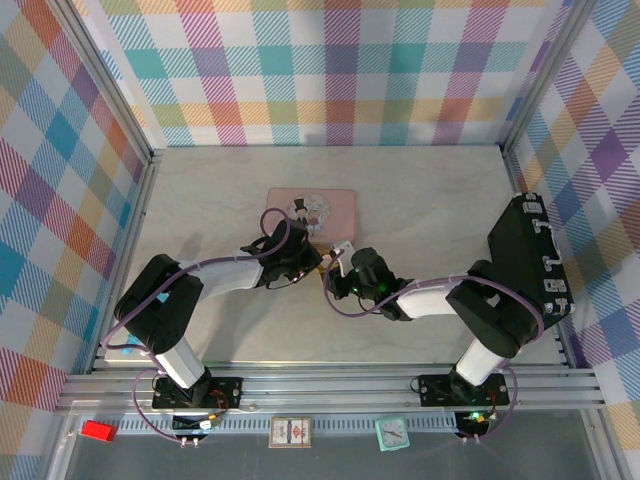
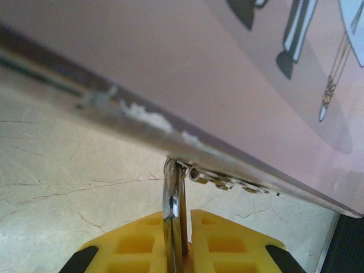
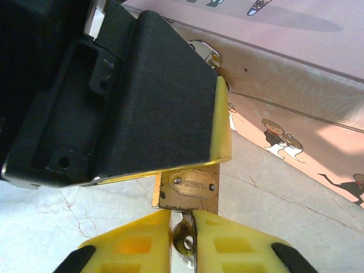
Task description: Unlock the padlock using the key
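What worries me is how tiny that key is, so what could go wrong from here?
1. The right jaws pinch just the key's small head; turning it may make it slip or twist in the grip.
2. The left jaws clamp the padlock by its thin shackle, so the body may swivel with the key instead of unlocking.
3. The tin lies unheld; a pull could drag it.

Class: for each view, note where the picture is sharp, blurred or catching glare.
Top external: evenly lit and sharp. Left wrist: the pink tin is too close and blurs toward the left; the padlock shows a bright glint on its shackle. Right wrist: the brass padlock is crisp; a pale bright patch washes out the tin's side at right.
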{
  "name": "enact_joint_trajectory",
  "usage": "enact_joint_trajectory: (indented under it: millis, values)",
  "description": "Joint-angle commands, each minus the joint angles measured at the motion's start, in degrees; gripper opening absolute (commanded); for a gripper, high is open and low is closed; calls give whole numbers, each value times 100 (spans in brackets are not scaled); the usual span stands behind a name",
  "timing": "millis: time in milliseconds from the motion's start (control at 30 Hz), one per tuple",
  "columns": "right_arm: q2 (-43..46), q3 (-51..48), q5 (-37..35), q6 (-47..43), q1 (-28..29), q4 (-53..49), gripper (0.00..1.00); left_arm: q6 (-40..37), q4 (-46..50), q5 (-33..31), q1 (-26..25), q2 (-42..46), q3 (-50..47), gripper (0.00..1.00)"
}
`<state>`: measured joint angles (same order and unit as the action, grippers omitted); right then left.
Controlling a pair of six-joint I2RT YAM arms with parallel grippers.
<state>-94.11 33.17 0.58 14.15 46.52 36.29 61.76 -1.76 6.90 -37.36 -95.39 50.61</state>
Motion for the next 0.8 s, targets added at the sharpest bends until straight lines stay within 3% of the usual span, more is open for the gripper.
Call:
enact_joint_trajectory:
  millis: [0, 133, 400, 600, 767]
  values:
    - [-55, 137, -334, 66, -47, -201, 14, 12, -29, 154, 10, 242, 15, 0]
    - [-27, 166, -12, 542, -96, -262, 9, 3, -51, 154, 10, 243, -3, 0]
    - [-461, 232, 1711, 2459, -399, 414, 3, 21, -197, 163, 12, 258, -102, 0]
    - [-652, 103, 2172, 3064, -538, 919, 3, 28, -220, 154, 12, 267, -105, 0]
    - [-610, 34, 2024, 2841, -554, 813, 4, 29, -186, 137, 19, 293, -89, 0]
